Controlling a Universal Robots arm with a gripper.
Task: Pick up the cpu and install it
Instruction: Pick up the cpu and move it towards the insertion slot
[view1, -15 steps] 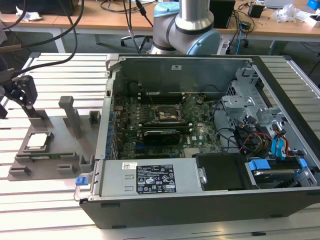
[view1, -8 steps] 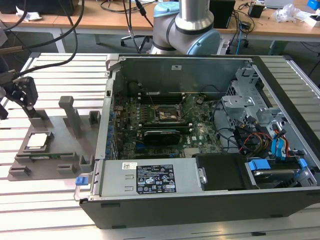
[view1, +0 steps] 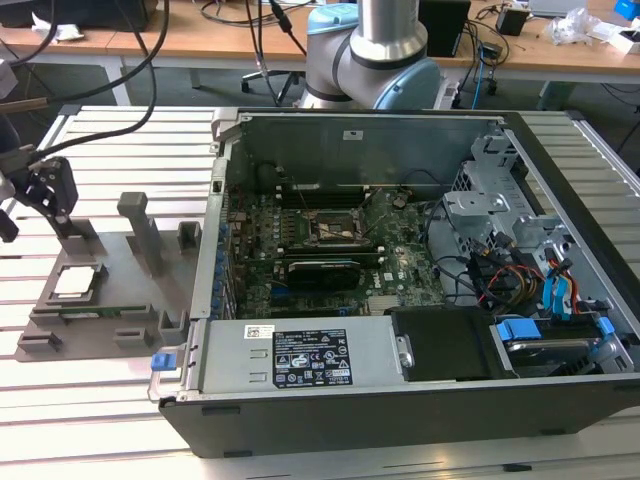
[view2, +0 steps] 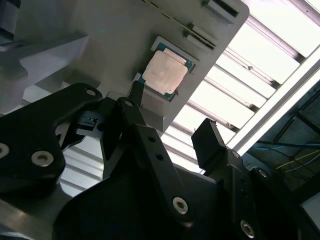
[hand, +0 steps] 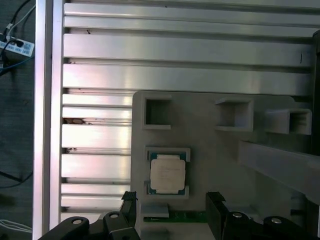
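The cpu (view1: 80, 282) is a small silvery square chip lying flat in a recess of the grey plastic tray (view1: 118, 268), at the exterior view's left. My black gripper (view1: 45, 190) hovers above the tray, a little off from the chip. In both wrist views the cpu (view2: 165, 72) (hand: 167, 174) lies beyond the fingertips, untouched. My gripper (hand: 172, 202) (view2: 172, 117) is open, with nothing between its two black fingers (hand: 129, 201). The black socket frame (view1: 335, 228) sits on the green motherboard inside the open computer case.
The open computer case (view1: 400, 400) stands at the exterior view's right on a slatted aluminium table (view1: 100, 420). Upright grey blocks (view1: 140, 225) rise from the tray near the chip. Cables, drive cages and a power supply crowd the case.
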